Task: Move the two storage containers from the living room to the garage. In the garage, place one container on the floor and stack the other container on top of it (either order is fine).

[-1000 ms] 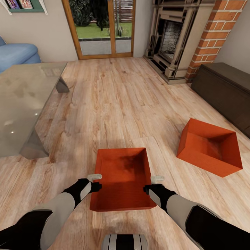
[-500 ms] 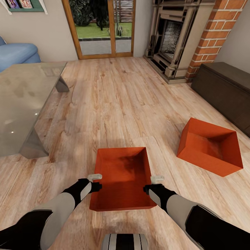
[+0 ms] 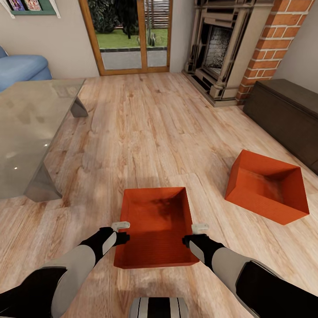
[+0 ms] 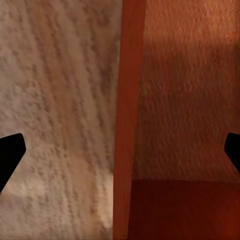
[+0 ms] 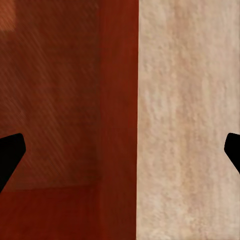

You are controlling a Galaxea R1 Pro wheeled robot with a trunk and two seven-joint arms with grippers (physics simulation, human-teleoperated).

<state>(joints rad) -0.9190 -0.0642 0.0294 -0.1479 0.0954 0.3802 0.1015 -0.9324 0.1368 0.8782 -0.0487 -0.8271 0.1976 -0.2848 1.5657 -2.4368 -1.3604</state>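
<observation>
An orange-red open-top rectangular plastic storage container point(image 3: 155, 227) sits on the light wood plank floor point(image 3: 145, 132) at six o'clock in the head view, directly ahead of the robot. The left gripper point(image 3: 120, 226) hangs over its nine o'clock wall, and the left wrist view shows the two dark fingertips point(image 4: 11, 155) spread wide, one over the floor and one over the container's inside, with the wall's rim point(image 4: 127, 120) between them. The right gripper point(image 3: 200, 228) is placed the same way over the three o'clock wall, its fingertips point(image 5: 10, 157) also spread apart astride the rim point(image 5: 119, 120). Neither gripper pinches anything.

A second orange-red open-top container point(image 3: 266, 186) lies well apart at four o'clock, tilted. A glass-topped worktop point(image 3: 31, 128) stands at nine o'clock, a brick chimney with dark fireplace point(image 3: 238, 48) at one o'clock.
</observation>
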